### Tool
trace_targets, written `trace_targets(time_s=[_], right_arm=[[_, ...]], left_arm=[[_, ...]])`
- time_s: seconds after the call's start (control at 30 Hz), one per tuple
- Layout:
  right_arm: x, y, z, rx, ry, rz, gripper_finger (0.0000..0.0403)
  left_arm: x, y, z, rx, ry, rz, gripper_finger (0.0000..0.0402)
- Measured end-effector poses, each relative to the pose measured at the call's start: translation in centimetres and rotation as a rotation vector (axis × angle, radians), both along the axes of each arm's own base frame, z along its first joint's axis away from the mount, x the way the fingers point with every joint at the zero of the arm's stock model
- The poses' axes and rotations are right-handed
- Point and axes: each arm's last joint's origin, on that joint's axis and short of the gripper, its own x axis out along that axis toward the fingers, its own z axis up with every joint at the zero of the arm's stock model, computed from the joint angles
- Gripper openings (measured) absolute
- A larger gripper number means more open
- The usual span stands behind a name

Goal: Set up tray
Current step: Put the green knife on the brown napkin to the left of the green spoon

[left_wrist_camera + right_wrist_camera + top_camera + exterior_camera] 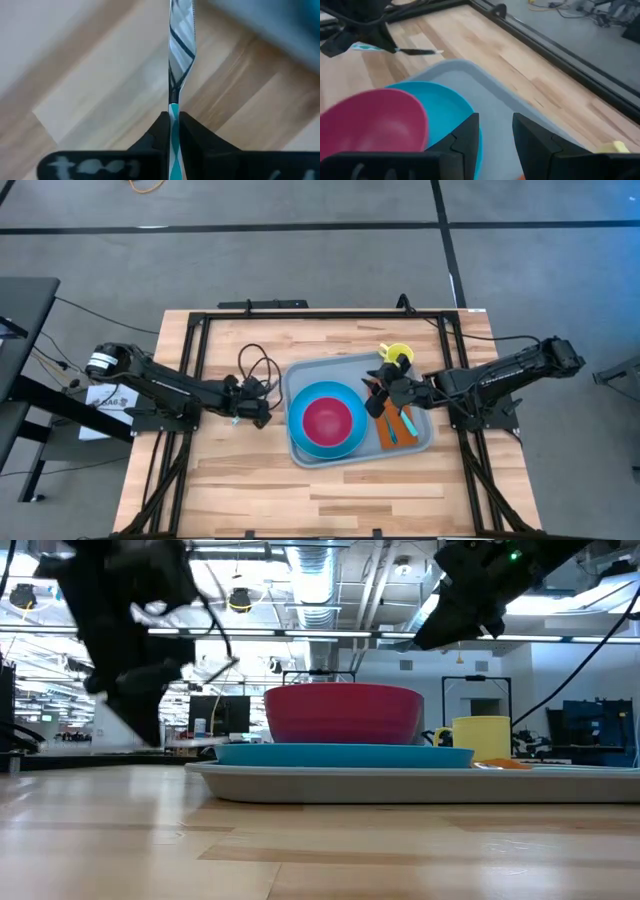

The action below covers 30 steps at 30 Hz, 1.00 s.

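Your left hand is clenched on a knife, just beside the tray mid-bench. Your right hand hangs released above the tray, which carries a plate, bowl, cup and napkin.

High view: overhead, straight down, far enough to take in the whole table, both arms and floor around it. Low view: at tabletop height, looking level across the boards into the room behind; close to the tray, whose rim spans most of the width. Left wrist view: very close, aimed along its own fingers at the wood. Right wrist view: looks over the tray toward the far table edge and floor. High, low and right wrist views share the tray and the pink bowl.
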Motion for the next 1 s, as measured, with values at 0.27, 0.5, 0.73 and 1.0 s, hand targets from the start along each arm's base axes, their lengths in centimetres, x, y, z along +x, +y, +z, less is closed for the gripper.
trace_targets(time_s=[0.27,0.5,0.73,1.0], right_arm=[[0.6,0.5,0.5,0.011,-0.084,0.024,0.0113],[1.8,1.7,1.3,-0.1,-0.165,0.143,0.0113],[2.3,3.4,4.9,-0.209,-0.437,0.482,0.0113],[2.0,4.8,6.9,-0.382,-0.642,0.887,0.0113]], left_arm=[[3.2,-2.5,7.1,0.174,-0.179,-0.032,0.0003],[6.2,-6.0,12.5,0.392,-0.505,-0.27,0.0002],[8.2,-7.5,15.2,0.292,-0.826,-0.629,0.0001],[8.3,-9.0,18.1,0.217,-1.173,-1.102,0.0008]])
